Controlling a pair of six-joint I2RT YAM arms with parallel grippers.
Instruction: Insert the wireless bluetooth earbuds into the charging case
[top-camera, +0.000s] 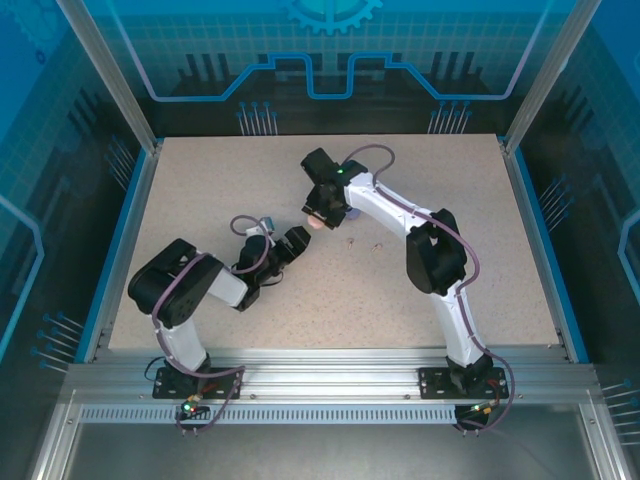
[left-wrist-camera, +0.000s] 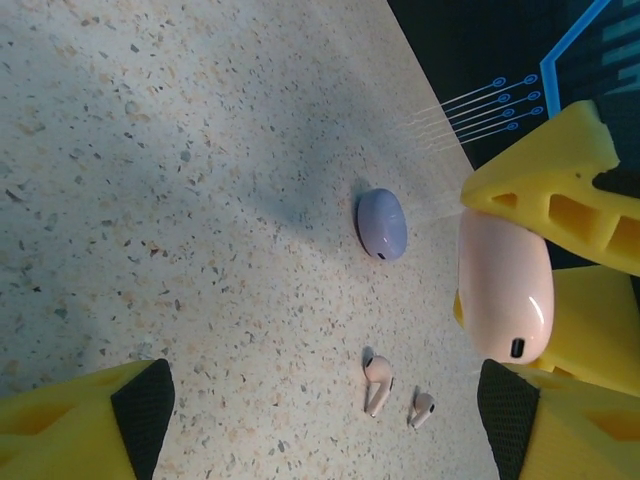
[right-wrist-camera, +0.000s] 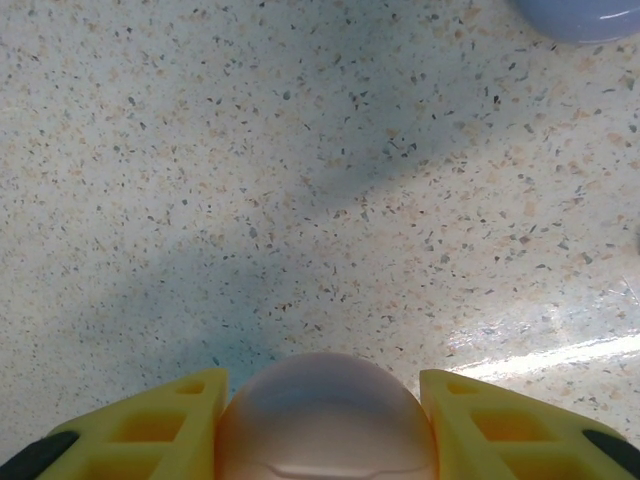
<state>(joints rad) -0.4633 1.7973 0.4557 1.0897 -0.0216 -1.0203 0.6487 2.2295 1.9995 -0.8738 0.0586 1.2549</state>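
Observation:
Two pale pink earbuds (left-wrist-camera: 378, 380) (left-wrist-camera: 421, 408) lie side by side on the speckled table, tiny specks (top-camera: 350, 240) in the top view. My right gripper (right-wrist-camera: 325, 440) is shut on the closed pink charging case (right-wrist-camera: 325, 420), its yellow fingers (left-wrist-camera: 545, 170) pressed against both sides of the case (left-wrist-camera: 505, 285) and holding it well above the table. A closed lilac case (left-wrist-camera: 382, 224) rests on the table beside it. My left gripper (left-wrist-camera: 320, 425) is open, low over the table and facing the earbuds, with nothing between its fingers (left-wrist-camera: 85, 425).
The lilac case (right-wrist-camera: 580, 15) lies just beyond the right gripper. The two arms meet near the table's middle, the left gripper (top-camera: 298, 240) a short way from the right gripper (top-camera: 318, 215). Blue-edged walls ring the table (top-camera: 200, 180).

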